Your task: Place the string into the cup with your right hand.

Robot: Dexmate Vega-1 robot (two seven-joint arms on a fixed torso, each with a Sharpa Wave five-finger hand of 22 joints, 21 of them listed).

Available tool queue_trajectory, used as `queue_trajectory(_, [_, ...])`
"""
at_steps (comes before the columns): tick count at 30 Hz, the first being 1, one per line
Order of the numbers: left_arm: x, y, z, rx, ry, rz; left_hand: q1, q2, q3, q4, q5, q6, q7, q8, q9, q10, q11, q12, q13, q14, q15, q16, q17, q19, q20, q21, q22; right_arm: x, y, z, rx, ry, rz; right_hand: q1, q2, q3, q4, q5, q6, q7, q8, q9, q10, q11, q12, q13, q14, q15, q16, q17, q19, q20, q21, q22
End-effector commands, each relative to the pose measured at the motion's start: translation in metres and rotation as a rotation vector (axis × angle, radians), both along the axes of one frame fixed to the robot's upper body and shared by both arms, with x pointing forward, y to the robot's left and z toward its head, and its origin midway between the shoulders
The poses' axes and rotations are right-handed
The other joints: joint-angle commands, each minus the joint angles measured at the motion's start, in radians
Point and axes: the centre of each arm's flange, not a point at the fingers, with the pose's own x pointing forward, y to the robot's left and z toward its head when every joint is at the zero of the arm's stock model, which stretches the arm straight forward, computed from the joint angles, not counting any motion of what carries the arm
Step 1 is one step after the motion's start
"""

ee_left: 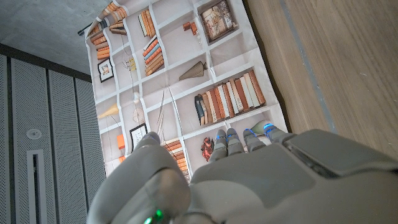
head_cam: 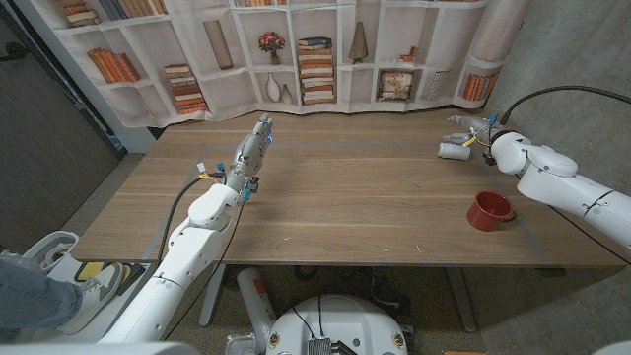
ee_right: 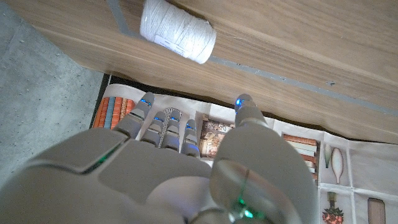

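A white spool of string (head_cam: 455, 150) lies on its side at the far right of the wooden table (head_cam: 345, 197), and the right wrist view shows the spool (ee_right: 177, 34) just beyond my fingertips. My right hand (head_cam: 476, 131) hovers right beside it, fingers apart, holding nothing; the same hand (ee_right: 180, 168) does not touch the spool. The red cup (head_cam: 489, 210) stands upright nearer the front edge, a short way from the spool. My left hand (head_cam: 254, 146) is stretched out over the table's left half, and in its wrist view this hand (ee_left: 249, 174) has straight fingers and is empty.
A bookshelf-print curtain (head_cam: 296, 49) hangs behind the far edge of the table. A grey tape line (ee_right: 280, 78) runs across the wood near the spool. A person's leg and shoe (head_cam: 59, 291) show at the lower left, off the table.
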Motion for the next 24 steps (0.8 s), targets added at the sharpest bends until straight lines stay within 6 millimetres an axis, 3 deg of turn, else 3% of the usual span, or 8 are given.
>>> queue_trajectory(1, [-0.004,-0.003,-0.001,0.007,0.004,0.007,0.011,-0.002,-0.005,0.001,0.001,0.008,0.004,0.003,0.005,0.002,-0.003,-0.002,0.002,0.007,0.000,0.000,0.004,-0.020,-0.020,-0.003,0.004,0.005,-0.003,0.001,-0.037,0.043,-0.024,0.025,-0.003,0.004,-0.009,0.007,-0.007,-0.002,0.000,0.005,-0.016,0.015,-0.004,0.002,-0.006,0.002,0.005,0.002,0.010,0.012,-0.008,0.002])
queue_trajectory(11, [-0.007,-0.005,0.001,0.015,0.003,0.010,0.013,0.001,-0.006,0.001,0.001,0.009,0.005,0.003,0.006,0.004,-0.004,-0.002,0.002,0.007,0.000,0.000,0.004,-0.020,-0.020,-0.003,0.004,0.011,-0.004,0.000,-0.052,0.071,-0.033,0.056,-0.017,0.010,-0.014,0.013,-0.013,-0.002,0.004,0.006,-0.025,0.025,0.000,0.003,0.002,0.003,0.010,0.002,0.063,0.029,0.003,0.002])
queue_trajectory(24, [-0.010,-0.003,0.004,0.025,0.001,0.016,0.014,0.004,-0.008,0.001,0.001,0.011,0.004,0.003,0.006,0.003,-0.002,-0.002,0.002,0.007,0.000,0.000,0.004,-0.021,-0.020,-0.003,0.004,0.018,-0.002,0.002,-0.061,0.089,-0.046,0.091,-0.020,0.021,-0.016,0.021,-0.029,0.001,0.003,0.006,-0.046,0.025,-0.002,0.003,-0.001,0.006,0.008,0.002,0.063,0.031,-0.006,0.001])
